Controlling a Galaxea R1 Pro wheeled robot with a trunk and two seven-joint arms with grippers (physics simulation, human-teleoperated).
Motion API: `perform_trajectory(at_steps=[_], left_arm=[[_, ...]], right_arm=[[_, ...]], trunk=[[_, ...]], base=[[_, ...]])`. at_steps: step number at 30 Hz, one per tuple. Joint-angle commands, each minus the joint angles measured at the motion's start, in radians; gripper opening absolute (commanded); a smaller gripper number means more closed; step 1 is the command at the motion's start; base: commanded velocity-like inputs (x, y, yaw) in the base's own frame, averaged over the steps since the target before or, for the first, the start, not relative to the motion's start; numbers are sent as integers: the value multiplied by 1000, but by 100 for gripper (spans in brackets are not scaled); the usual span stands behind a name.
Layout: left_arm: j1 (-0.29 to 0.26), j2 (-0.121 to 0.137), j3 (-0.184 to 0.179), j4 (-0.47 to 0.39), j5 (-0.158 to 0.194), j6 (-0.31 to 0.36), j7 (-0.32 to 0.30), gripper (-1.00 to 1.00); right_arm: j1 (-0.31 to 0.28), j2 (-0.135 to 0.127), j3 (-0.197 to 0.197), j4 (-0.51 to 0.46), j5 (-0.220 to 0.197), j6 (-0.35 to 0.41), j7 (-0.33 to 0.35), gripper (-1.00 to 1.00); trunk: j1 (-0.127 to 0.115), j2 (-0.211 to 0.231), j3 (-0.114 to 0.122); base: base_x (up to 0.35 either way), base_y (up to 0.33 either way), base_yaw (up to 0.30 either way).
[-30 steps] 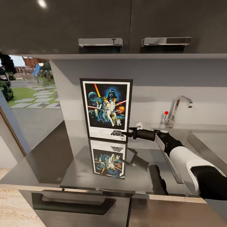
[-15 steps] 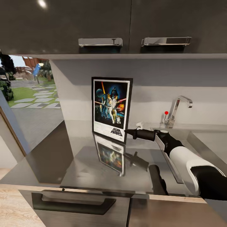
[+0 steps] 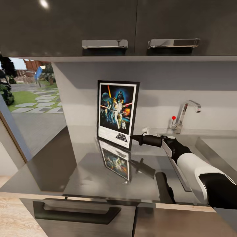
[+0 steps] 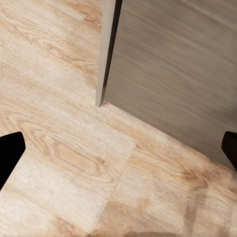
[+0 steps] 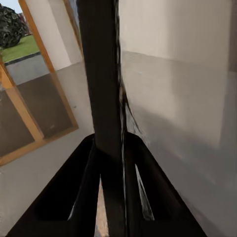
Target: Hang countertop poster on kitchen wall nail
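Between the right gripper's (image 5: 111,158) jaws sits the dark edge of the poster (image 3: 118,113), pinched near its lower corner beside the "STAR WARS" logo; the right wrist view shows that edge running straight up out of the clamped jaws. From that grip the poster stands upright on the worktop (image 3: 82,171), long axis vertical, turned partly edge-on, with its reflection lying below it on the glossy surface. Right of the poster are the tap (image 3: 186,113) and the sink (image 3: 217,148), whose contents I cannot make out. Over wooden floor (image 4: 64,148), the left gripper (image 4: 118,153) hangs with jaws spread, so the right arm is the nearer one.
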Motion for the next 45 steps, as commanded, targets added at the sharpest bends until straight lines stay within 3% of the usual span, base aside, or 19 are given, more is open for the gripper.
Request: perform_trajectory(at_steps=[1,16,36,45], left_arm=[[0,0,1,0,9,2,-7,100],[0,0,1,0,10,2,-7,100],[0,6,2,0,9,2,-7,100],[0,7,3,0,9,2,-7,100]], right_arm=[[-1,-1,7,0,-11,10,8,-100],[-1,0,6,-2,-11,9,21,-100],[-1,0,7,-5,-11,9,21,-100],[-1,2,7,-4,-11,9,21,-100]], trunk=[[0,0,-1],[0,0,1],[0,0,31],[0,0,33]], base=[[0,0,0],[0,0,0],[-2,0,0],[-243,0,0]])
